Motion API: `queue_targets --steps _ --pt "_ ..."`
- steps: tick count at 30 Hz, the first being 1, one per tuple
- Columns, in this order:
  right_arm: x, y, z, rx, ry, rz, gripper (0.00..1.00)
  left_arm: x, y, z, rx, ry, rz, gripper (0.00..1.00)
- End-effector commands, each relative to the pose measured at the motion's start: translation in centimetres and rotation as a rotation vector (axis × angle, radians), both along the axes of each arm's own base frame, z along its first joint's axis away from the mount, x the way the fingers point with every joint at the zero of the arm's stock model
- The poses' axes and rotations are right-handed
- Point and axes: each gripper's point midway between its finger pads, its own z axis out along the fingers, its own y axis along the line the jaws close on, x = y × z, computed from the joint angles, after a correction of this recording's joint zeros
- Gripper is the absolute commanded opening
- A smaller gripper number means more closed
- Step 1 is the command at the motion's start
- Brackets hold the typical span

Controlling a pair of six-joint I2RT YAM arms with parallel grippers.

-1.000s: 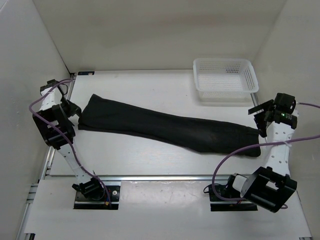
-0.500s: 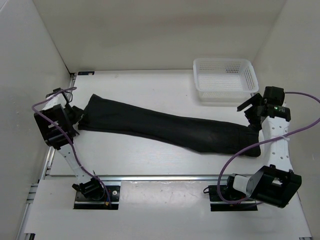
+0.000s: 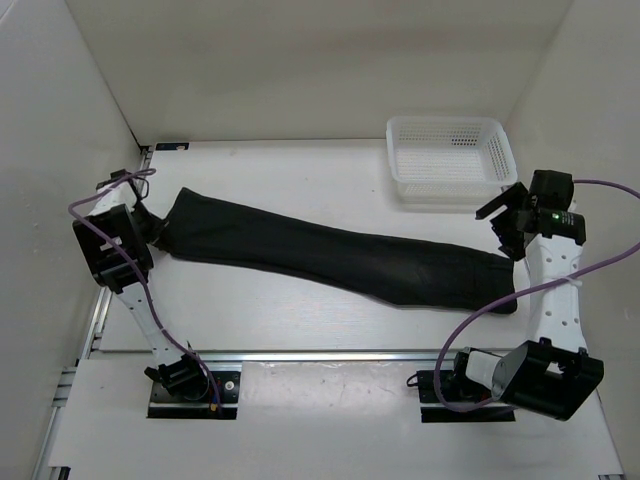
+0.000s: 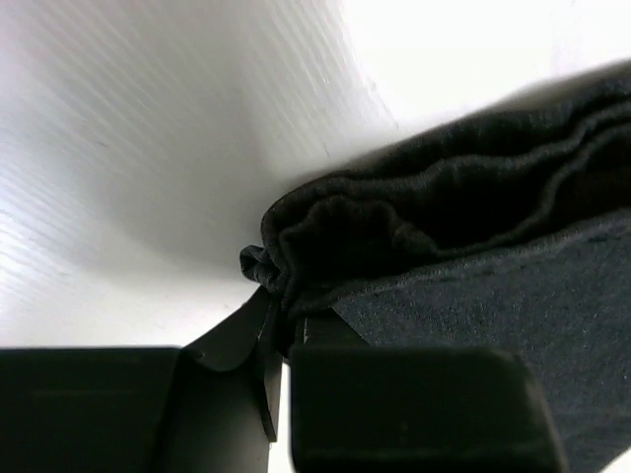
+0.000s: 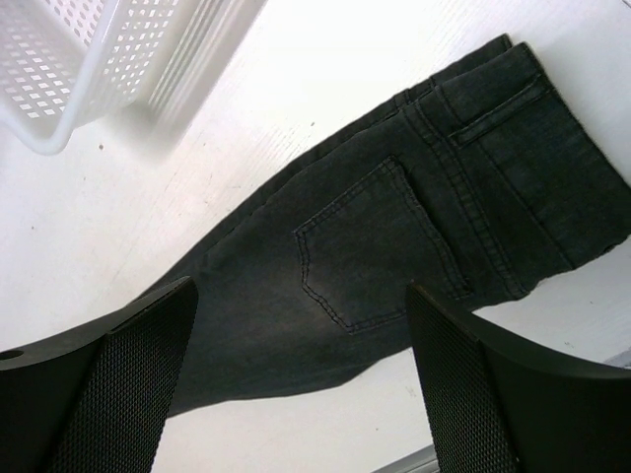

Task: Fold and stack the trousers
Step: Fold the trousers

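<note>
The left gripper (image 4: 284,320) has its two dark fingers pressed close together on a puckered corner of the trousers (image 4: 444,227), so it looks clamped on the cloth at that end. From the wrist you see the layered edges of the fabric bunching up where the fingers pinch, with the white table (image 4: 148,128) just behind. From above, this gripper (image 3: 152,228) sits at the far left end of the trousers (image 3: 330,255), close to the left wall.

The right gripper (image 5: 301,291) is spread wide, its mesh-faced fingers (image 5: 118,384) well apart and gripping nothing. It hangs over the waist end, where a stitched back pocket (image 5: 370,246) faces up. In the overhead view it (image 3: 508,222) is at the right end of the cloth, near the front of the white basket (image 3: 395,170).

The trousers lie flat in one long dark band across the table (image 3: 300,170), slanting from the back left to the front right, legs laid together. The basket stands at the back right corner, apart from the cloth. A purple cable (image 3: 470,320) loops from the right arm down over the waist end.
</note>
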Motion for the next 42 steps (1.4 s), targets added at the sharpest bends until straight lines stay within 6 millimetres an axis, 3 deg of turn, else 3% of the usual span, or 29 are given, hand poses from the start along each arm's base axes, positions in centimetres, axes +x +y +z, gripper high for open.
queue_targets --steps 1,7,11,15,19,20,22,23,25,26,28,29,31,32,33,34,35,36,38,40,41,42 --pt "-0.8 0.4 1.2 -0.013 -0.022 0.022 0.90 1.2 3.2 2.4 0.144 -0.034 0.028 0.10" --pt "-1.3 0.5 1.2 -0.012 -0.020 0.022 0.90 2.0 7.2 10.5 0.354 -0.108 0.026 0.10" --pt "-1.9 0.8 0.8 -0.005 -0.019 0.028 0.90 3.6 5.8 16.3 0.413 -0.240 -0.057 0.10" --pt "-2.2 1.3 1.0 0.008 -0.032 0.041 0.90 4.6 2.4 19.7 0.434 -0.311 -0.175 0.10" --pt "-2.4 1.3 1.5 -0.004 -0.052 0.048 0.90 5.1 -3.0 23.0 0.437 -0.389 -0.327 0.10" --pt "-2.5 1.3 1.8 -0.007 -0.063 0.048 0.90 5.3 -5.8 23.3 0.444 -0.402 -0.401 0.10" --pt "-2.8 1.4 1.7 -0.013 -0.064 0.055 0.90 4.2 -8.6 24.4 0.460 -0.409 -0.465 0.10" --pt "-2.9 1.2 2.0 -0.023 -0.072 0.049 0.90 3.7 -11.6 24.0 0.459 -0.402 -0.525 0.10" --pt "-3.1 1.3 1.8 -0.023 -0.072 0.049 0.90 2.2 -14.7 24.5 0.447 -0.415 -0.582 0.10" --pt "-3.1 1.3 1.8 -0.030 -0.071 0.057 0.90 1.2 -17.2 23.4 0.444 -0.399 -0.623 0.10" --pt "-3.3 1.3 1.7 -0.030 -0.071 0.057 0.90 -0.8 -19.9 23.1 0.412 -0.405 -0.658 0.10" --pt "-3.3 1.3 1.4 -0.029 -0.069 0.057 0.90 -2.0 -23.0 22.5 0.370 -0.416 -0.697 0.10" --pt "-3.4 1.4 1.7 -0.031 -0.080 0.070 0.90 -4.2 -25.8 20.3 0.336 -0.382 -0.740 0.10" --pt "-3.3 1.4 1.4 -0.031 -0.078 0.070 0.90 -5.0 -28.0 19.3 0.285 -0.382 -0.780 0.16" --pt "-3.4 1.4 1.3 -0.036 -0.076 0.077 0.90 -6.7 -31.0 17.1 0.222 -0.348 -0.859 0.39" --pt "-3.6 1.5 1.2 -0.037 -0.076 0.077 0.90 -7.9 -32.4 15.2 0.177 -0.289 -0.900 0.71" --pt "-3.6 1.6 1.2 -0.030 -0.078 0.083 0.90 -8.8 -33.3 14.1 0.160 -0.256 -0.917 0.94" --pt "-3.8 1.9 1.1 -0.024 -0.083 0.089 0.90 -9.8 -33.9 13.3 0.175 -0.225 -0.933 0.99" --pt "-4.1 2.2 1.0 -0.024 -0.084 0.100 0.90 -9.9 -33.4 12.8 0.221 -0.184 -0.941 0.99" --pt "-4.1 2.7 1.0 -0.019 -0.096 0.119 0.90 -8.3 -33.4 14.6 0.273 -0.230 -0.942 0.89" --pt "-4.2 2.9 0.7 -0.014 -0.101 0.126 0.90 -7.8 -33.2 14.5 0.304 -0.206 -0.942 0.85" --pt "-4.4 3.1 0.7 -0.006 -0.104 0.133 0.90 -6.9 -32.8 15.0 0.353 -0.215 -0.930 0.75"
